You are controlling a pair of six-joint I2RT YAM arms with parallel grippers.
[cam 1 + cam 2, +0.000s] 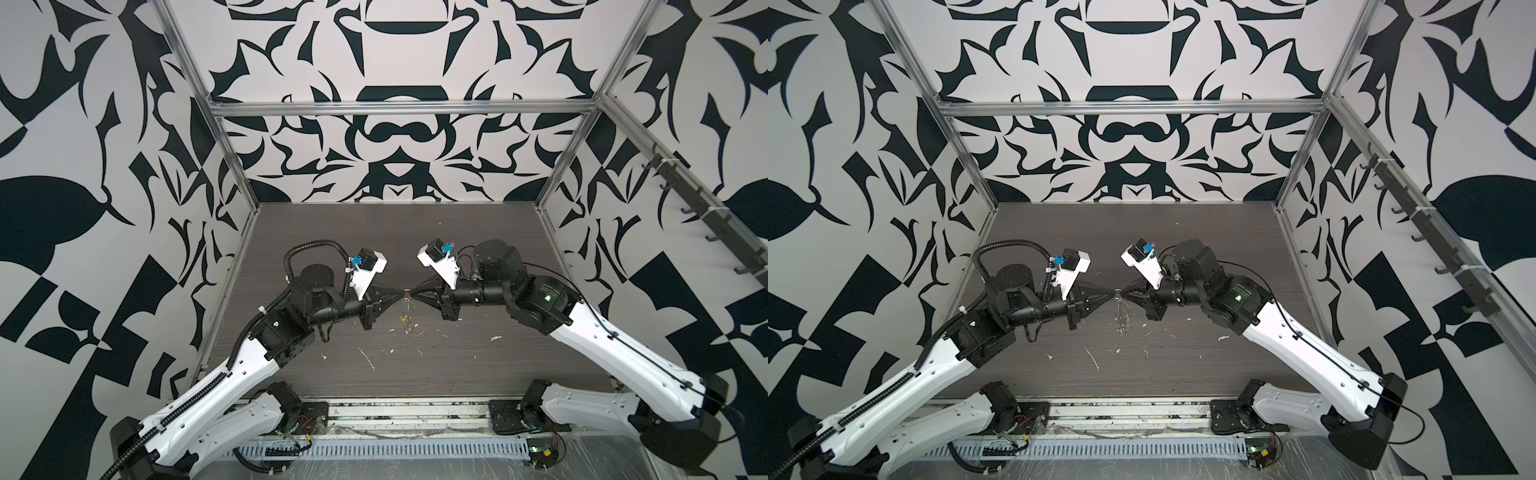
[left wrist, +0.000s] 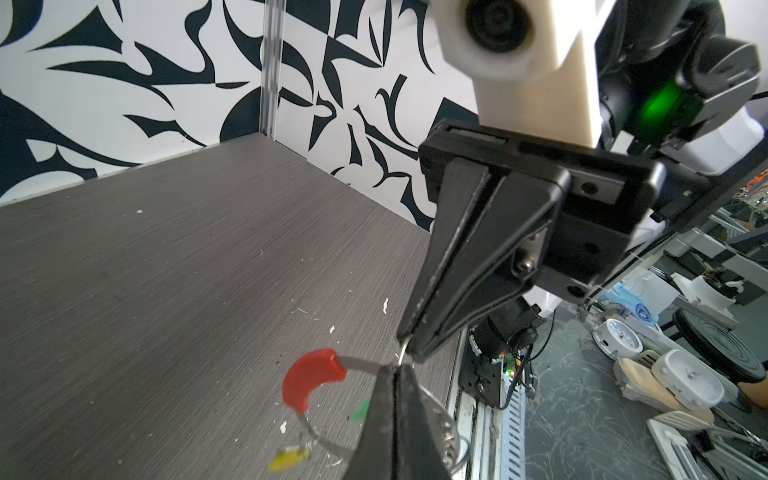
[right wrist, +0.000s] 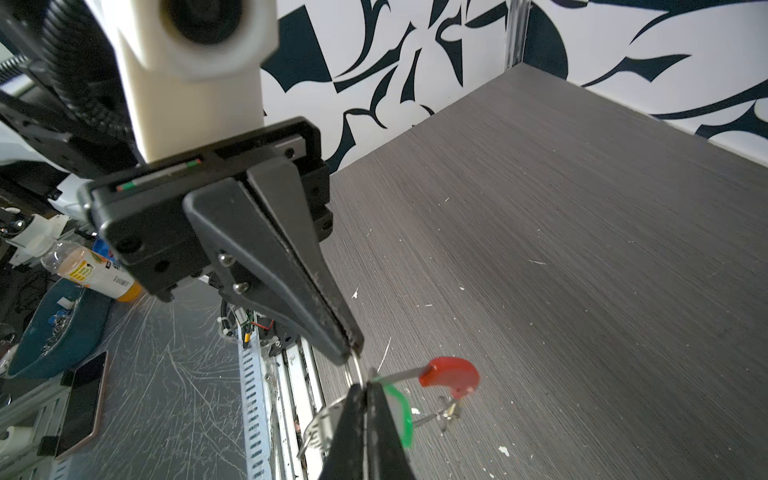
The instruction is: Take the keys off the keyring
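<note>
Green tag [image 3: 401, 409] shows broadly from right wrist, barely from left.

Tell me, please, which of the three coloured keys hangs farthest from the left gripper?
The yellow key, dangling low on the keyring; the red key and green key sit close by the left gripper.

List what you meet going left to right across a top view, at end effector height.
left wrist camera → left end effector → keyring, hanging where the two tips meet → right end effector → right wrist camera
</note>
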